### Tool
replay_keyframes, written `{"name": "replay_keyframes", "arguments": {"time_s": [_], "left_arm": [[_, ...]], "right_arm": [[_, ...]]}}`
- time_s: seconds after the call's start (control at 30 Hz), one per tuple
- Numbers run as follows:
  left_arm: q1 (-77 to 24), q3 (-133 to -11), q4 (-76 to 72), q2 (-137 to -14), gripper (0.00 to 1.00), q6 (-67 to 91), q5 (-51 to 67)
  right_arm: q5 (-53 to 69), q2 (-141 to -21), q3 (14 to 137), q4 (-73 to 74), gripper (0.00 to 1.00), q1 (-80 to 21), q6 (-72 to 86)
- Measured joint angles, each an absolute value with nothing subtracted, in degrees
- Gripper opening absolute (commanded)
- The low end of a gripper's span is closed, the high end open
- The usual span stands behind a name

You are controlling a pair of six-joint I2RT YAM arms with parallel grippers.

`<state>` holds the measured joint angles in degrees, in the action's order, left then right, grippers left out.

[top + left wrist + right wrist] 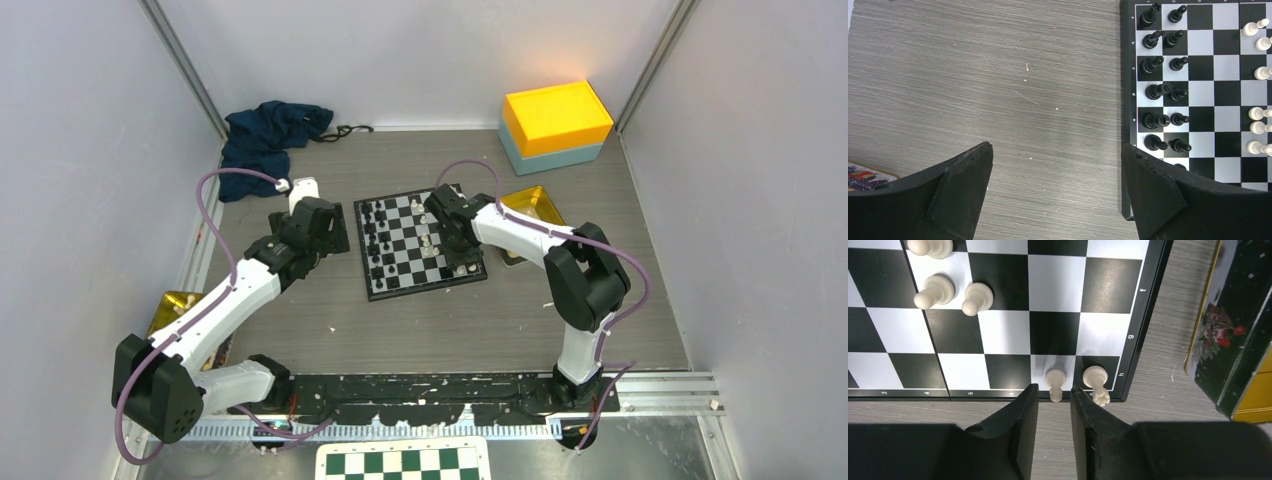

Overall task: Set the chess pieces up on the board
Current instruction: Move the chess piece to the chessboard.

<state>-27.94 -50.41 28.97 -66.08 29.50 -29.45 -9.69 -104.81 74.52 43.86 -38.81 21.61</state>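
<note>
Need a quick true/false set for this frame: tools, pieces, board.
1. The black pieces stand in two lines along one edge of the chessboard. True.
2. The left tool grips a black piece. False: it is open and empty, over the table beside the chessboard.
3. A white pawn stands in the gap of the open right tool. True.
4. The yellow box sits on the chessboard. False: it rests on a blue-grey box in the far right corner.
</note>
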Motion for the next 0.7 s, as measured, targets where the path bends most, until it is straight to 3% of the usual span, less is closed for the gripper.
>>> {"name": "replay_keyframes", "arguments": {"time_s": [0.7], "left_arm": [[-27.94,-50.41,28.99,-65.76,1.00,29.52,-29.34]], "right_arm": [[-10.02,-109.71,87.68,45.30,0.38,-38.81,19.09]]}}
